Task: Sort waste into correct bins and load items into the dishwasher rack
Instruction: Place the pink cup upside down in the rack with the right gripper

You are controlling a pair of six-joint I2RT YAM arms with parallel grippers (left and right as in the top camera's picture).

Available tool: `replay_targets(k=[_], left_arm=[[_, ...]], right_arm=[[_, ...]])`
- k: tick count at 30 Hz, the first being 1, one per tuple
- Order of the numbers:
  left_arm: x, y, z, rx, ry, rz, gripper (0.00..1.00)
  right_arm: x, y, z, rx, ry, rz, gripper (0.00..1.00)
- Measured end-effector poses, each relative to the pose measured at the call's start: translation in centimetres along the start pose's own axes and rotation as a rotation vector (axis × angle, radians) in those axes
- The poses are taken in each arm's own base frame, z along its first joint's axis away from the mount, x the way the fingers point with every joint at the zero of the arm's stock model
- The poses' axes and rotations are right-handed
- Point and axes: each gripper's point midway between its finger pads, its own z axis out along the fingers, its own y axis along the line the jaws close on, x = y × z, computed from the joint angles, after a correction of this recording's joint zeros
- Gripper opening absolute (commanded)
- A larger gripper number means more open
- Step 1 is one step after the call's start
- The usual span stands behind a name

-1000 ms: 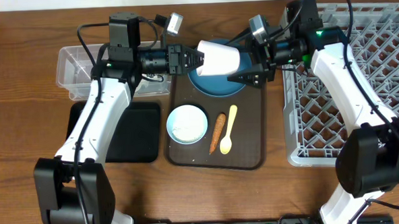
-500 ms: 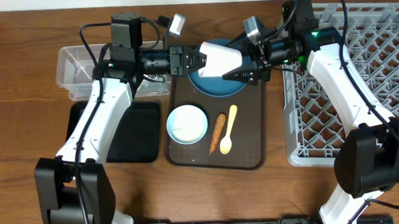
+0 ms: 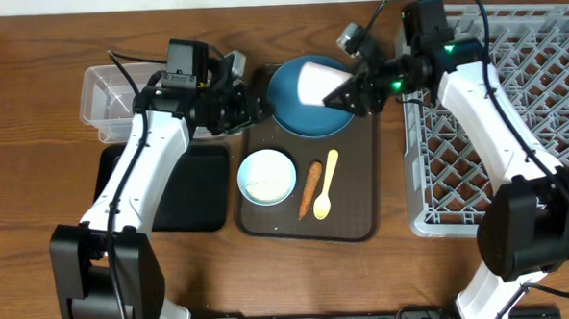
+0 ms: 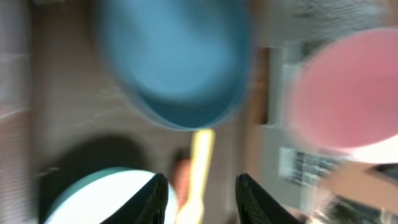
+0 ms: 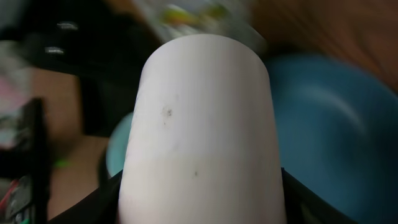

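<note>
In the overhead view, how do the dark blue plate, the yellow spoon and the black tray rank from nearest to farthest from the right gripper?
From the right gripper:
1. Dark blue plate, right beside it.
2. Yellow spoon, nearer the front, on the brown tray.
3. Black tray, far left, beyond the white bowl.

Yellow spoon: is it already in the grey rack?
No, the yellow spoon lies on the dark brown tray beside the orange stick, outside the rack.

We see bare table (image 3: 27, 209) lower left. Bowl (image 3: 267, 176), stick (image 3: 308, 189), spoon (image 3: 327, 184) crowd the tray (image 3: 354, 205); a cup (image 3: 318, 81) overhangs the plate (image 3: 295, 121).
</note>
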Motion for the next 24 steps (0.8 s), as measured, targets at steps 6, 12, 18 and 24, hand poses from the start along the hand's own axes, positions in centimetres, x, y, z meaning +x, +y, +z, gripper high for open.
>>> replay_targets(k=[6, 12, 18, 24], left_arm=[[0.5, 5.4, -1.8, -0.329, -0.041, -0.035, 0.38], [-0.8, 6.1, -7.1, -0.503, -0.205, 0.014, 0.38], [-1.2, 6.3, -8.6, -0.551, -0.251, 0.025, 0.39], [-1.2, 6.5, -8.7, -0.564, -0.252, 0.023, 0.39]], right_arm=[[2.7, -5.3, -5.8, 0.309, 0.06, 0.224, 0.14], [5.3, -7.7, -17.1, 0.678, -0.004, 0.493, 0.01], [12.2, -7.8, -25.7, 0.924, 0.037, 0.87, 0.01], [15.3, -8.3, -31.7, 1.108, 0.074, 1.031, 0.01]])
